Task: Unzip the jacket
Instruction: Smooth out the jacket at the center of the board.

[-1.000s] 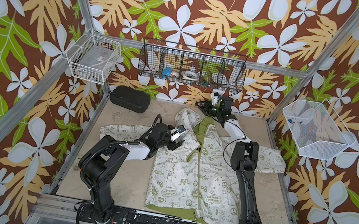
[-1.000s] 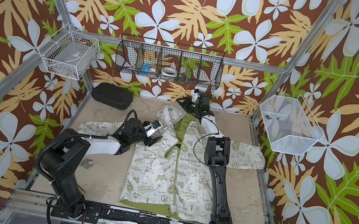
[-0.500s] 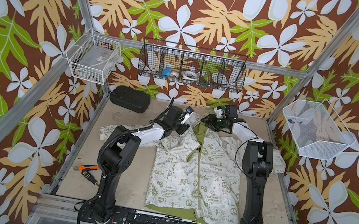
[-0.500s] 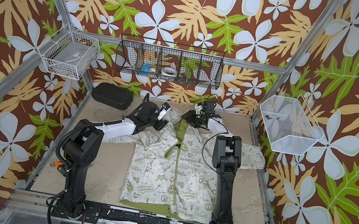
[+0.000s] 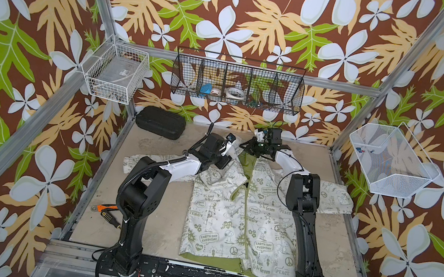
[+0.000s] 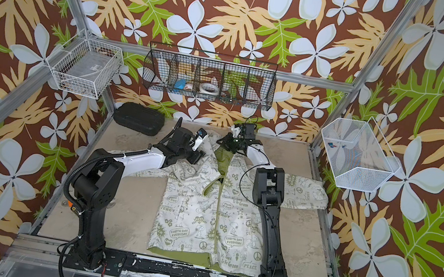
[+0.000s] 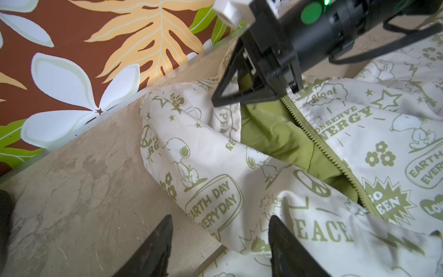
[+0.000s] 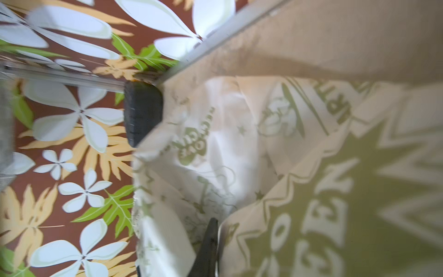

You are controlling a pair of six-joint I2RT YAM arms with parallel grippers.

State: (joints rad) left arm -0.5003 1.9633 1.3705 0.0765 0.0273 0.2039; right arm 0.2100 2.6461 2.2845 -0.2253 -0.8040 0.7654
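Black case near jacket — orange-handled tool beside left arm

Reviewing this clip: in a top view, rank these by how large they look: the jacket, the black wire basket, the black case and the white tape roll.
1. jacket
2. black wire basket
3. black case
4. white tape roll
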